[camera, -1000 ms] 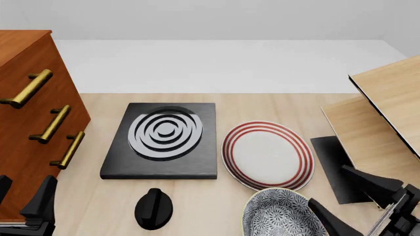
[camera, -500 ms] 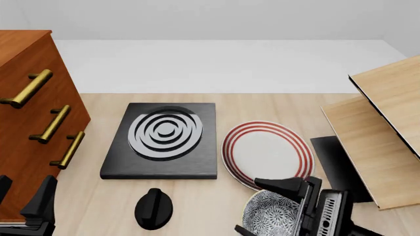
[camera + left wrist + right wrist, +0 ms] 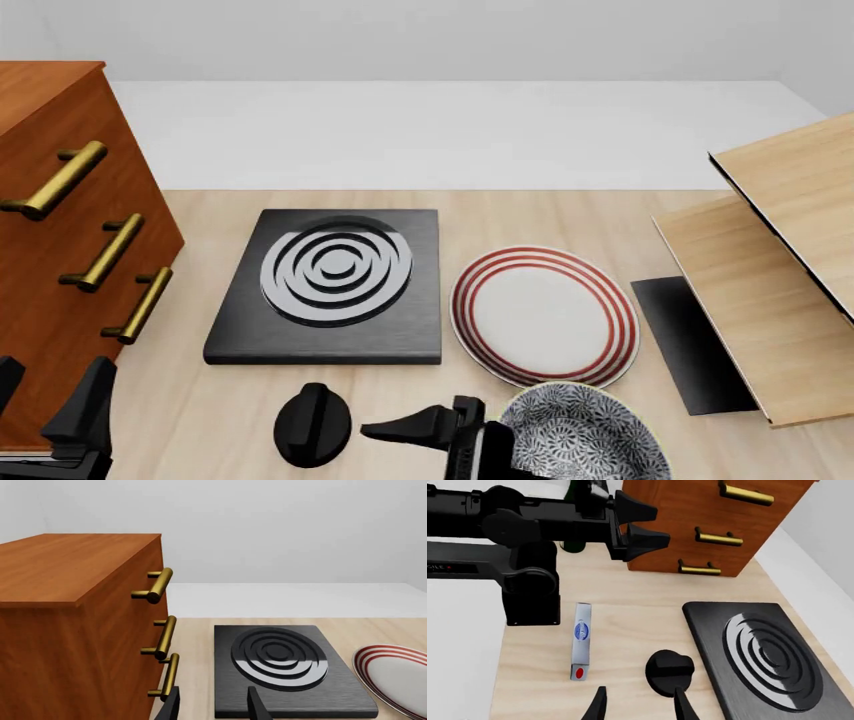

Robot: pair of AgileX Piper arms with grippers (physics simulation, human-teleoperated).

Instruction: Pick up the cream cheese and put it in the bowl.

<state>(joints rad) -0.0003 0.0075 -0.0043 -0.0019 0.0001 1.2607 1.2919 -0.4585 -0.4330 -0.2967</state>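
Note:
The cream cheese [image 3: 581, 647], a flat silvery box with a round blue logo, lies on the wooden table in the right wrist view, just ahead of my open, empty right gripper [image 3: 637, 710] and beside the left arm's base. It is out of the front view. The bowl [image 3: 581, 435], blue-and-white floral outside, sits at the front edge of the front view. My right gripper [image 3: 427, 432] is just left of the bowl, pointing left. My left gripper [image 3: 47, 395] is open and empty at the front left by the cabinet; its fingers [image 3: 257, 705] show in the left wrist view.
A black knob-shaped object [image 3: 314, 425] stands beside the right gripper and near the cream cheese [image 3: 670, 672]. A black stove plate [image 3: 334, 285], a red-ringed white plate [image 3: 541, 315], a wooden cabinet [image 3: 67, 250], a tilted wooden shelf [image 3: 774, 270] and the left arm [image 3: 527, 575] surround the area.
My right arm has swung from the far right, across the bowl, to the bowl's left side and now points left. The left arm has not moved.

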